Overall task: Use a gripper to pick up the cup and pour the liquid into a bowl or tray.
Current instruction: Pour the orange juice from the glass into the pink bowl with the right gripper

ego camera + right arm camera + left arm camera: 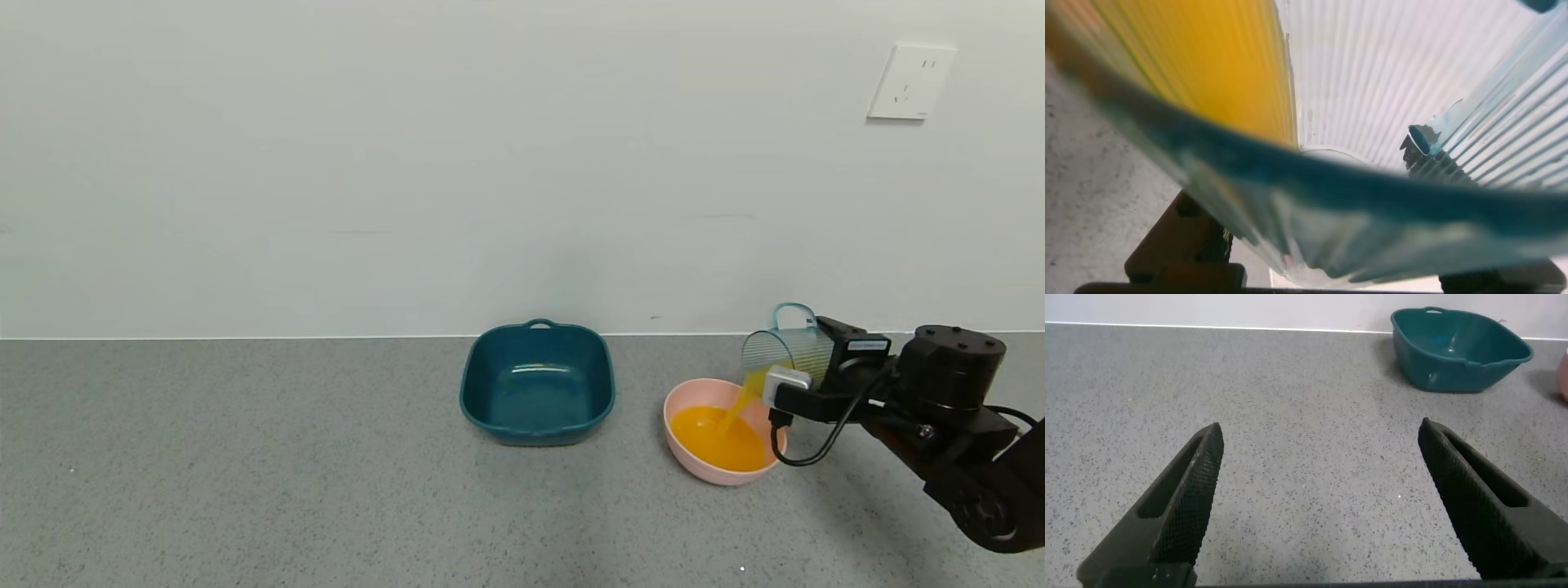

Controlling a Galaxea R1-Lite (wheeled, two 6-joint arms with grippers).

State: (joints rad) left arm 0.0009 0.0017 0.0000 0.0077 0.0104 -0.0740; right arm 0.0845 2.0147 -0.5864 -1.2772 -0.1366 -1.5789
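1. Orange liquid (739,406) streams from the tipped cup (785,349) into the pink bowl (684,400) on the desk (245,490).
2. Right hand (804,374) grips the cup.
3. Left hand (1319,498) hangs open over the desk, teal tray (1458,347) beyond.

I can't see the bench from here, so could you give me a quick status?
Right gripper shut on cup, tipped over bowl. Liquid streaming in. Left gripper open, parked over counter. Tray clear of the pour.

Head view overlooks counter; left wrist shares teal tray (1460,349); right wrist hugs cup (1388,122).
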